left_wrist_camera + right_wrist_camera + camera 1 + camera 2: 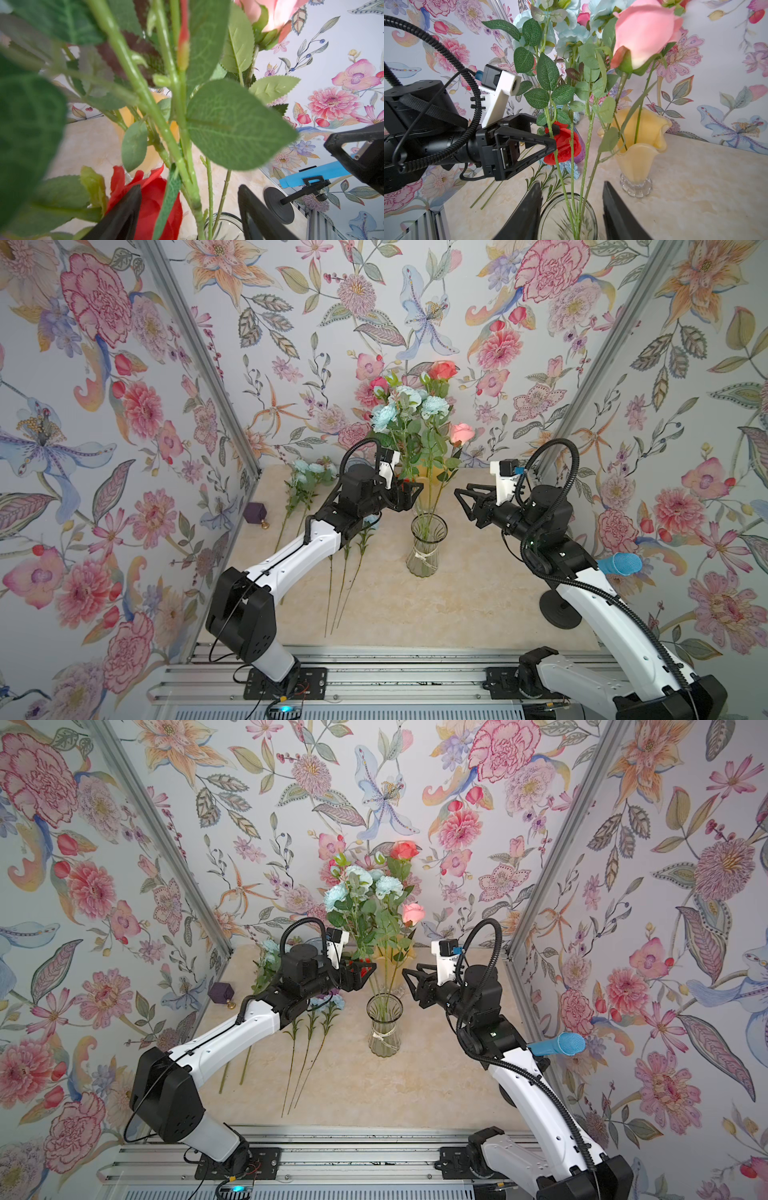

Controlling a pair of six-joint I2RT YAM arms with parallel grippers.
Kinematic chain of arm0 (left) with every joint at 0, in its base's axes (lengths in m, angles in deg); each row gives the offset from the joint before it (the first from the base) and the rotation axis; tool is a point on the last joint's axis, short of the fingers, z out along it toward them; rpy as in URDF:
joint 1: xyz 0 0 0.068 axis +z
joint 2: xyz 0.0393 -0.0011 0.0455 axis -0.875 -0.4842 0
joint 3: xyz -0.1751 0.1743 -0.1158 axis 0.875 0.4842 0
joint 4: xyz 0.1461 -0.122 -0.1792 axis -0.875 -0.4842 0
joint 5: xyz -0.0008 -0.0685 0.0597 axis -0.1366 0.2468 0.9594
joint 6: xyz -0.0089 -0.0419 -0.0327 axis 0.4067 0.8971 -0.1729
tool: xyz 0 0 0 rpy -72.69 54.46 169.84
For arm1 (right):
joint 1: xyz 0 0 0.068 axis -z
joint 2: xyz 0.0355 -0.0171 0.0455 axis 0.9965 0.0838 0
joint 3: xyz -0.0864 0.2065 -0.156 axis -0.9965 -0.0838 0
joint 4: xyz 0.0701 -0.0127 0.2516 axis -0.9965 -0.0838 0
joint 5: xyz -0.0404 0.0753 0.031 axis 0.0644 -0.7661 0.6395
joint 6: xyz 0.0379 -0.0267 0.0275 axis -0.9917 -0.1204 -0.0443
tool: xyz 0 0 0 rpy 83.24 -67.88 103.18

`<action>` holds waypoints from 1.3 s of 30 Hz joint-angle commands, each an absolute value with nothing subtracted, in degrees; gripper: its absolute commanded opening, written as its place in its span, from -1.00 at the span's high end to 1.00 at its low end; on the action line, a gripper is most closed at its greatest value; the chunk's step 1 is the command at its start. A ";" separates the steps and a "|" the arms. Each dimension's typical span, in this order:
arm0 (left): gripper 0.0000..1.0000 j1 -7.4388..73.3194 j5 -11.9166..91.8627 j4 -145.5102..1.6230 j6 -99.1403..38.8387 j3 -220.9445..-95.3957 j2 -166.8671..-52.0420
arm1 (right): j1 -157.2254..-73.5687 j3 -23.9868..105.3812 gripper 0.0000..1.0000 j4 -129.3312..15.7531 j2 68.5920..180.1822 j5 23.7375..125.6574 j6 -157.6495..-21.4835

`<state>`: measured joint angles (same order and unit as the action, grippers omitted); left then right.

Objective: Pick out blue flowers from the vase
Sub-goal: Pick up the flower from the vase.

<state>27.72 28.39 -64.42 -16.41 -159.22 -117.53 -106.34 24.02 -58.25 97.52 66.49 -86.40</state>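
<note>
My left fingers point(411, 490) stand apart with green stems between them, just above the glass vase point(424, 551), gripping nothing. My right fingers point(467, 502) hover open on the vase's opposite side, near its rim. Blue flowers point(434, 406) rise from the vase among roses point(442, 369); other blue sprays point(309, 475) lie on the table point(457, 605) beside the vase, under my left arm

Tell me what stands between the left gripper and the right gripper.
Green flower stems rising from the clear glass vase stand between the left gripper and the right gripper; both top views show it.
</note>
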 commanded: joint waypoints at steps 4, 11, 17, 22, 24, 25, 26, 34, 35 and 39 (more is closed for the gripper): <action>-0.21 27.61 24.54 -52.50 -12.13 -156.59 -117.61 | -106.77 24.02 0.09 -55.90 98.34 65.52 -87.13; 0.28 26.83 24.67 -52.56 -13.90 -155.89 -116.12 | -106.86 23.80 0.11 -55.25 98.40 65.50 -87.36; 0.12 26.83 26.20 -55.64 -16.28 -156.31 -116.13 | -107.05 23.88 0.11 -55.23 98.65 65.49 -87.39; 0.13 26.83 26.72 -58.02 -17.93 -157.11 -116.12 | -107.07 23.80 0.11 -55.58 98.19 65.95 -87.12; 0.21 26.68 26.93 -59.06 -18.62 -157.68 -116.12 | -106.97 23.79 0.11 -55.57 98.19 66.04 -87.12; 0.25 26.50 26.90 -59.67 -18.95 -157.99 -116.16 | -106.99 23.81 0.11 -55.62 98.35 66.04 -87.12; 0.28 26.42 26.88 -60.22 -19.26 -158.27 -116.20 | -106.95 23.86 0.11 -55.59 98.48 65.98 -87.11; 0.78 25.44 28.20 -61.76 -20.75 -159.53 -116.18 | -107.10 23.88 0.12 -55.26 97.96 65.28 -87.56; 0.81 25.34 28.31 -61.73 -20.81 -159.67 -116.20 | -107.16 23.88 0.11 -55.15 97.86 65.29 -87.65; 0.90 24.50 28.43 -61.65 -21.09 -160.50 -116.31 | -107.42 23.88 0.12 -54.79 97.75 65.18 -87.83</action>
<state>25.34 27.36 -61.51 -19.62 -158.25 -117.53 -106.98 24.02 -56.66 98.48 66.10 -86.97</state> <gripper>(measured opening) 0.090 0.443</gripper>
